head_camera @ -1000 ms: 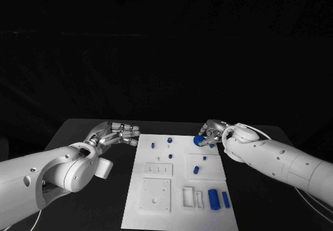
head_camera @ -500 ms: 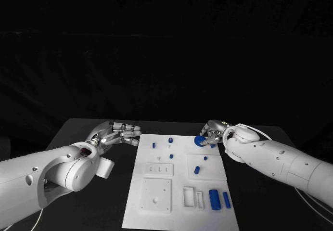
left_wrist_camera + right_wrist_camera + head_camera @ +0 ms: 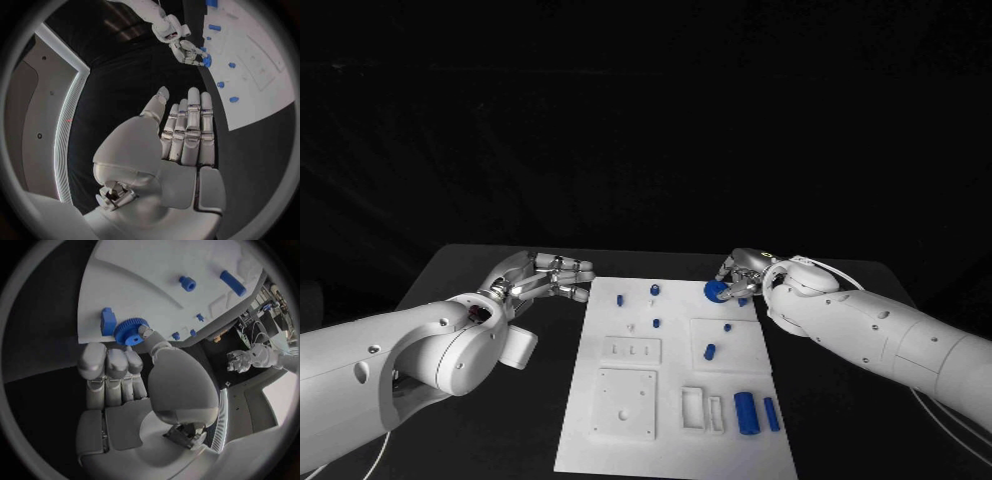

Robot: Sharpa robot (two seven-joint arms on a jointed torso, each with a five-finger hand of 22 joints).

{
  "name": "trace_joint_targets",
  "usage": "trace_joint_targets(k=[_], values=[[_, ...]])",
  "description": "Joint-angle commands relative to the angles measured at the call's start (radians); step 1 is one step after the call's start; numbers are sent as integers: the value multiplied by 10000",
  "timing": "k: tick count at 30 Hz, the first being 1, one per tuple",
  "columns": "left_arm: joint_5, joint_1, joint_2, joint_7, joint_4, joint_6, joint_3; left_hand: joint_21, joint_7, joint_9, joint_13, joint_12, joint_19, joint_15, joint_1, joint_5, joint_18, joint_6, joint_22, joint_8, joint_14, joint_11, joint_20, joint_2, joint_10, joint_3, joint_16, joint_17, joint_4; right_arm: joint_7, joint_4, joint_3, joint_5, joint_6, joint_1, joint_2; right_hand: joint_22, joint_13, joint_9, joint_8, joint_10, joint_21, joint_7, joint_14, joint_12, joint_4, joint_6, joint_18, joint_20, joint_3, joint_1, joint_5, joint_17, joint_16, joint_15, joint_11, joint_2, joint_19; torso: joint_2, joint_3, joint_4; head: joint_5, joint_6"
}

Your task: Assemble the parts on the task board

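With the task board point(image 3: 629, 425) taken as the landmark, the left hand point(image 3: 535, 277) lies off the board's left edge, near its far left corner, over the desk point(image 3: 473, 270). Its fingers are extended and slightly apart, and it holds nothing. No part lies under it or touching it.

On the board, small blue parts stand along the far strip: a peg point(image 3: 619, 299) and a second peg point(image 3: 652, 292). A short blue piece point(image 3: 708, 352) lies nearer the board's middle, its long axis running roughly from the board's near end to its far end. Two blue cylinders point(image 3: 744, 414) lie side by side at the near right corner, on the same axis.

At the board's far right corner, the right hand point(image 3: 746, 274) grips a blue gear point(image 3: 715, 292) between its thumb and fingers. In the right wrist view the gear point(image 3: 129, 331) sits at the fingertips point(image 3: 95, 354), just beside a small blue block point(image 3: 107, 320) on the board, close over the surface; whether it touches the board cannot be determined.

Judgement: the coming move depends on the gear's flat face staying parallel to the board and its centre aligning with a seat at the far right corner. The right hand is the nearer hand for this.
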Motion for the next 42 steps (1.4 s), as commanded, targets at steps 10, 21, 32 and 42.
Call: trace_joint_targets(k=[10,21,32,42], values=[[-56,9,7,24,35,154,6,4,3,2,17,-28,-37,39,9,-32,-58,-54,-8,-26,-48,-6,-6,73,-90,-39,8,-4,6,114,-125,-24,19,365,-67,160,1144,-14,-4,23,0,53,7,75,-14,-18,125,110,49,48,-148,-4,5,-58,-21,-18,-1,313,-2,9,0,10,-53],[-61,9,-6,11,44,154,6,9,5,2,17,-28,-33,38,38,-35,-57,-62,-31,-27,-50,-6,-8,75,-92,-45,7,-5,-5,31,-180,-46,-103,638,-131,174,1149,0,-13,17,-12,94,-58,79,-21,-266,425,84,7,663,-222,149,32,-74,-61,-72,35,300,-7,15,-13,31,-89],[-63,9,-4,-2,67,175,6,9,5,2,17,-28,-33,38,38,-35,-57,-62,-31,-27,-50,-6,-8,75,-92,-45,7,-5,-5,-241,48,-134,-878,202,-140,160,1174,35,-11,19,48,237,-129,94,20,-471,684,59,-35,1109,-415,830,88,-41,-109,-139,-25,316,-7,8,-16,21,-81],[-63,9,-20,-5,86,164,6,9,5,2,17,-28,-33,38,38,-35,-57,-62,-31,-27,-50,-6,-8,75,-92,-45,7,-5,-5,-518,670,-150,-1205,-517,-141,35,1192,94,-7,22,123,345,-221,103,81,-439,1008,28,-85,1469,-603,1029,100,-30,-156,-200,-89,331,-14,-6,-18,25,-33]])
